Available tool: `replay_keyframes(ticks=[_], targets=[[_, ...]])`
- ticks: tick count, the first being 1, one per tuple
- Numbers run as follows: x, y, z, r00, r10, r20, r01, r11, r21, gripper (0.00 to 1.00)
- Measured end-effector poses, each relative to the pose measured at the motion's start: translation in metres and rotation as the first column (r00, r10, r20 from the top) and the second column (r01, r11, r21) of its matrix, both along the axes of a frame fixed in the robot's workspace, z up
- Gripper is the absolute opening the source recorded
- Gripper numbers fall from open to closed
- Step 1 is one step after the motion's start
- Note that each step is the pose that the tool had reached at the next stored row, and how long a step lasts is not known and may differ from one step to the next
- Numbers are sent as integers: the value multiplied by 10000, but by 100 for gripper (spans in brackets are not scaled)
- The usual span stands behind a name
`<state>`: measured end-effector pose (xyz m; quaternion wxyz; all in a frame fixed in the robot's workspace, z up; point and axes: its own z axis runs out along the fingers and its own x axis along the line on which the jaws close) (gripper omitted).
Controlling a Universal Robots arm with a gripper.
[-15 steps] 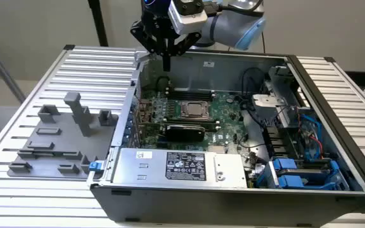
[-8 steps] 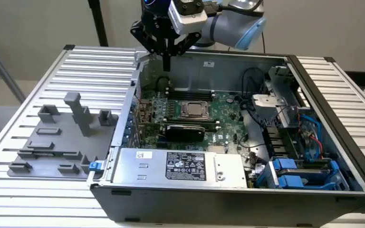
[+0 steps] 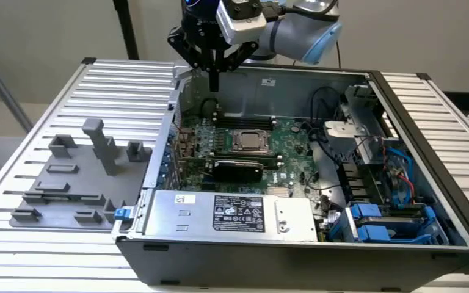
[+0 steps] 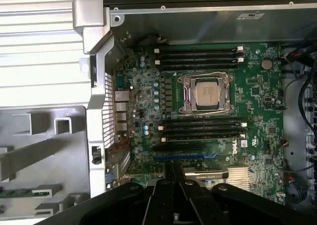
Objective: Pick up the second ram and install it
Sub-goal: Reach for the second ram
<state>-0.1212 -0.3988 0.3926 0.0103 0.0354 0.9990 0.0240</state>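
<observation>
The second ram (image 4: 30, 191) is a thin green strip lying in a slot of the grey fixture block (image 4: 44, 150), outside the computer case. My gripper (image 3: 215, 84) hangs above the case's back left corner, well apart from the ram. Its two dark fingers (image 4: 169, 178) are pressed together and point down, with nothing between them. Below the gripper lies the green motherboard (image 4: 247, 81) with the CPU socket (image 4: 207, 93) and long black memory slots (image 4: 198, 61) on both sides of it.
The open computer case (image 3: 430, 140) stands on a ribbed metal table (image 3: 63, 97). The grey fixture plate (image 3: 71, 183) with upright posts sits at the exterior view's left. A power supply (image 3: 234, 213) and blue drive brackets (image 3: 381, 226) fill the case's front.
</observation>
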Motion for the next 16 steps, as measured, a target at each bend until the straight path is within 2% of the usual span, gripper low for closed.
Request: replay_keyframes(ticks=[2, 4, 9, 16], targets=[[-8, -10, 2, 10000, 0, -2, 0, 10000, -3, 0], [-59, -49, 0, 10000, -2, 0, 2, 10000, 0, 0], [-285, -152, -1, 10000, -1, 1, 1, 10000, 1, 0], [-605, -242, -9, 10000, 0, 0, 0, 10000, 0, 0]])
